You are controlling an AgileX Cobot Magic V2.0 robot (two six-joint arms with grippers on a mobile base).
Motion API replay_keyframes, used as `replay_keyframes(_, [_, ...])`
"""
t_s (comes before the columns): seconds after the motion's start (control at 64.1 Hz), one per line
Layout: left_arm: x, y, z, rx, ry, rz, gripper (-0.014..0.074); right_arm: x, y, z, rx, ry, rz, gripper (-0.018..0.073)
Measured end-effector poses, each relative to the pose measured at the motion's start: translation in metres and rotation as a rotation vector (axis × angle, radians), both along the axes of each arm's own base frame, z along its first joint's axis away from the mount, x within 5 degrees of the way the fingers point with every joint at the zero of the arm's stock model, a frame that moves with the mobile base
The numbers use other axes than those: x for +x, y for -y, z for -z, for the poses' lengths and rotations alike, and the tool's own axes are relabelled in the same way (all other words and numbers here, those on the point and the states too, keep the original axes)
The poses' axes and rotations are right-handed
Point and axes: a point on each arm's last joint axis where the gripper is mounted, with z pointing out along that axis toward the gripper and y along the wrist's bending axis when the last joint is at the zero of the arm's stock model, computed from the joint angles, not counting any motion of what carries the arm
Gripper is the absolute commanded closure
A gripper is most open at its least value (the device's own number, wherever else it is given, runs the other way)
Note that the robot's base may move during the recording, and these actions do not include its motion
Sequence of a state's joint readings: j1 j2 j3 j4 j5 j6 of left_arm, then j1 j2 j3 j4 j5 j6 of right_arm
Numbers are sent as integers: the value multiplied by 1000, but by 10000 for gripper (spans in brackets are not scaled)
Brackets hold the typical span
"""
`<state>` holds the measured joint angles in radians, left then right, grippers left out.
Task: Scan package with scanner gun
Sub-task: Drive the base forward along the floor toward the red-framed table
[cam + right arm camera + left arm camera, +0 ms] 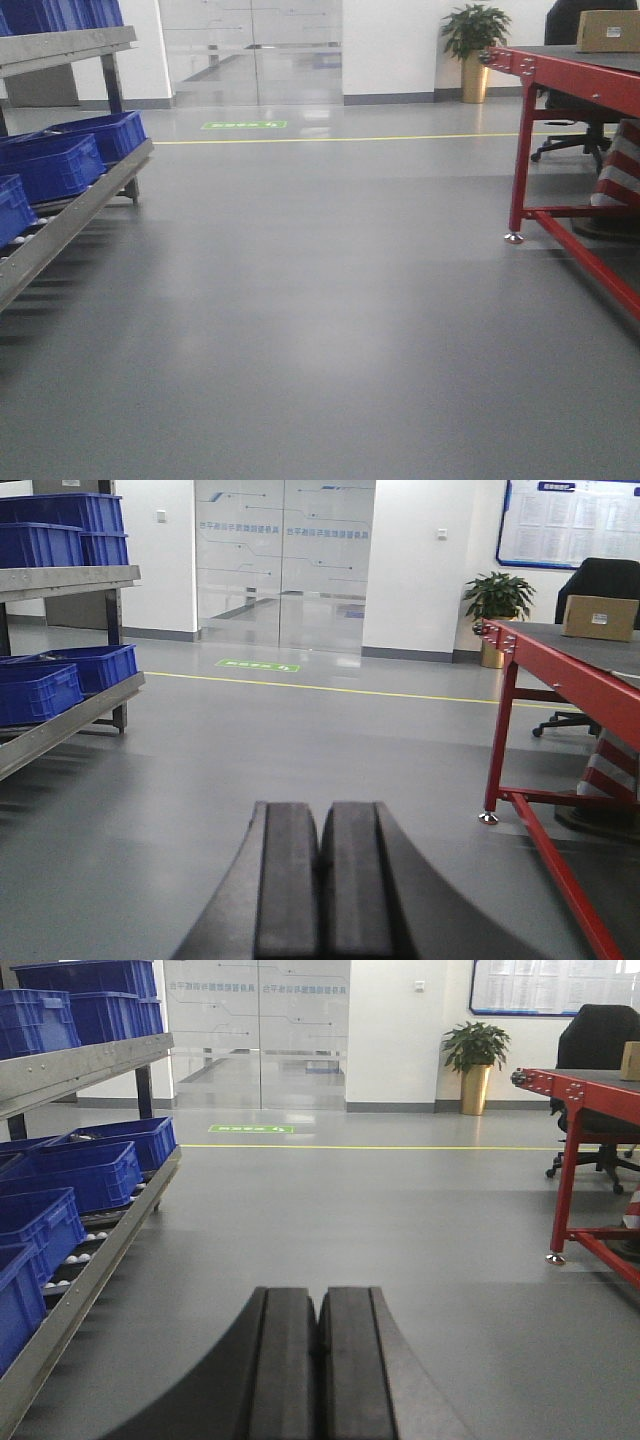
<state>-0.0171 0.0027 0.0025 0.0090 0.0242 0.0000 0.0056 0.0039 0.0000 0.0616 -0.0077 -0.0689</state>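
Left gripper and right gripper: jaws pressed together, empty; open grey floor ahead; package far off on red-framed table, its white label unreadable; blue crates on the left.

— What do we see of our left gripper?
— Two matte black fingers, blocky with rounded tips, a thin dark seam where they meet, outer flanks sweeping wide in a smooth curve.
— And our right gripper?
— We find the same: matte black slab pads, curved dark sides.
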Motion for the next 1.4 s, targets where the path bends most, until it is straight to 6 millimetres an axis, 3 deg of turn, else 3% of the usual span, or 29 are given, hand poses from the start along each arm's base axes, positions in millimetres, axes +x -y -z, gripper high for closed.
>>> replay_keyframes(1.404, [0,0,0,0,0,0,708,0,0,0,0,0,0,727])
